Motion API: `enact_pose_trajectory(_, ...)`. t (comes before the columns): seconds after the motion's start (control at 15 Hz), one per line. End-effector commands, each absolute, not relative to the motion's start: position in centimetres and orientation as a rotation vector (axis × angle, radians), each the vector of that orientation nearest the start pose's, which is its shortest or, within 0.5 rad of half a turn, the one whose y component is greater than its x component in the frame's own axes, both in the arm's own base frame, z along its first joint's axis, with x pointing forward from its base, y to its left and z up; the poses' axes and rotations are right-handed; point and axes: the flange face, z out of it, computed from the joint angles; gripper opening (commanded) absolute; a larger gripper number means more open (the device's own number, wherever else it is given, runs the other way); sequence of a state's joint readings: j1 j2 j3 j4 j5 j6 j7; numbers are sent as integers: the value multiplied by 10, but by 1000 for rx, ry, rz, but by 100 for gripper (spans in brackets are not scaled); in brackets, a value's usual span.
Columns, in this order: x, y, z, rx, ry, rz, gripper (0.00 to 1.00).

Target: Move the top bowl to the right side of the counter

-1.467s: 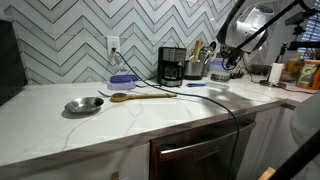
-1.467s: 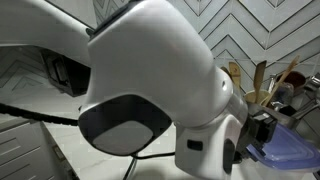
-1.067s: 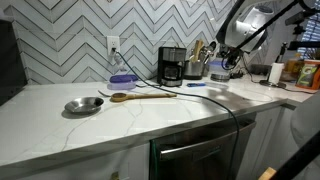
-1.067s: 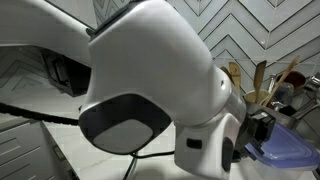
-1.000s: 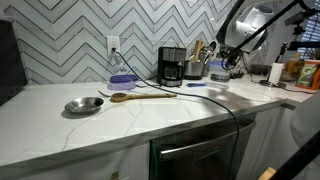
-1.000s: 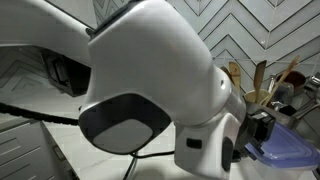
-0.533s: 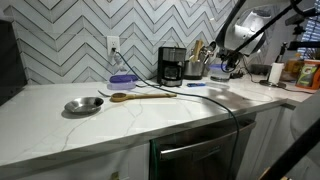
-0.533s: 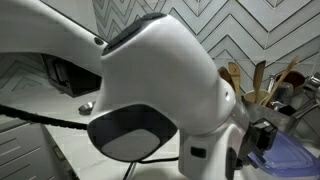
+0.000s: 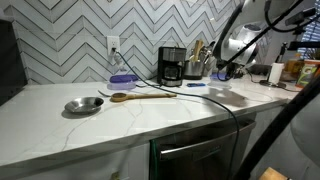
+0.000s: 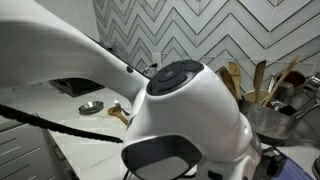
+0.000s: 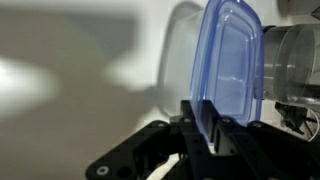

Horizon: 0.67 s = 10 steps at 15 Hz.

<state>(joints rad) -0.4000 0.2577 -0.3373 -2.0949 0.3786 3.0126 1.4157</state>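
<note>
In the wrist view the hand [image 11: 205, 128] is pinching the rim of the top bowl [image 11: 225, 60]. Its 2 fingers [image 11: 193, 120] are pressing together on the pale blue plastic. The bowl is standing on edge in that view, in front of a grey metal pot [image 11: 292, 65].

In an exterior view the near edge of the tabletop [image 9: 150, 115] is sitting over a dark appliance [image 9: 195, 155], and a black cable [image 9: 215, 97] is running across the marble. Farther back on the left, a shiny metal bowl [image 9: 83, 105] is lying just beside a wooden spoon [image 9: 140, 97]. Behind them a darker blue-purple bowl [image 9: 122, 80] is resting near the wall, with a black coffee maker [image 9: 172, 65] to its right. The arm [image 9: 240, 42] is hanging over the right part of the tabletop, right of the coffee maker, and is holding the top bowl above the surface there.
</note>
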Motion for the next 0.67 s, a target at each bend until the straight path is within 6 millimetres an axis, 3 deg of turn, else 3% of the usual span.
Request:
enact_pose_trajectory(0.0, 465, -439, 373, -849, 2553, -851, 4)
enact_pose_trajectory(0.07, 467, -441, 372, -850, 2555, -850, 4)
enact_pose_trajectory(0.13, 470, -443, 370, -848, 2558, -846, 41)
enact_pose_trajectory(0.27, 472, -444, 370, -856, 2562, -829, 48)
enact_pose_trajectory(0.6, 458, -428, 389, -1003, 2553, -716, 85)
